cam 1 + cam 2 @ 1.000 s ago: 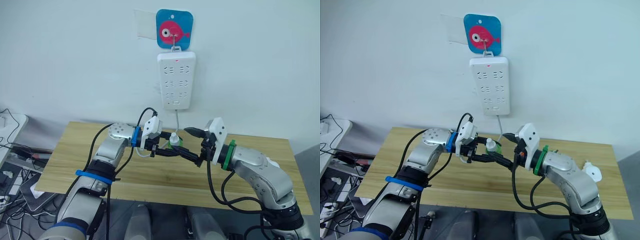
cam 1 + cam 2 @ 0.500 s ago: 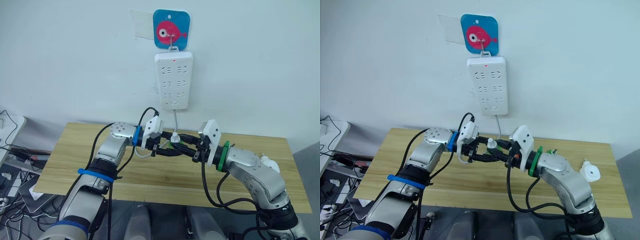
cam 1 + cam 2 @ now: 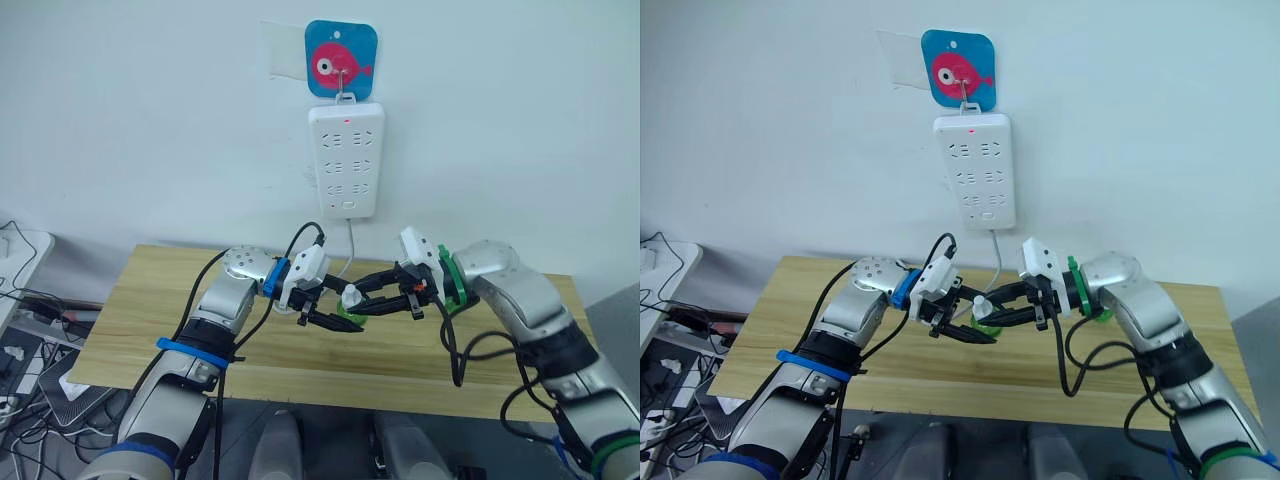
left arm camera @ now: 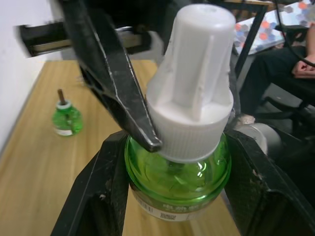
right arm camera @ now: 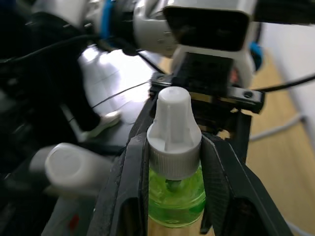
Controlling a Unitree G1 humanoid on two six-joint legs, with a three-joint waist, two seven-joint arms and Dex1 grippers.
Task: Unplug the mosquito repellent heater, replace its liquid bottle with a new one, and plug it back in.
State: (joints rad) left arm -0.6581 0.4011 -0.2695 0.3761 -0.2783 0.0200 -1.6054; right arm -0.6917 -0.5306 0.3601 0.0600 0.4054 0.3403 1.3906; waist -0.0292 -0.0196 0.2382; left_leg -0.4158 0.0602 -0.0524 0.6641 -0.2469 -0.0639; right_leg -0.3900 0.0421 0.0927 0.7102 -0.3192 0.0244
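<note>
The new one point(image 3: 350, 314), a squat green bottle with a white cap point(image 4: 192, 98), hangs above the table's middle between both grippers. My left gripper point(image 3: 338, 320) is shut on its green body point(image 4: 177, 172). From the opposite side my right gripper point(image 3: 362, 300) is shut on the white cap point(image 5: 173, 132), one finger point(image 4: 113, 83) pressed against the cap's ribbed base. The liquid bottle point(image 4: 66, 118), green and uncapped with a brown wick, stands upright on the table away from the grippers. The mosquito repellent heater is hidden.
A white power strip point(image 3: 345, 160) hangs on the wall under a blue fish hook point(image 3: 341, 60), and its cable point(image 3: 350, 245) drops behind the grippers. The wooden table point(image 3: 150, 300) has bare wood at left. A seated person point(image 4: 295, 64) is beyond the table.
My right gripper went from open beside the bottle to shut on its cap. The right arm's elbow rose. The left gripper kept its hold on the bottle, still at about the same height.
</note>
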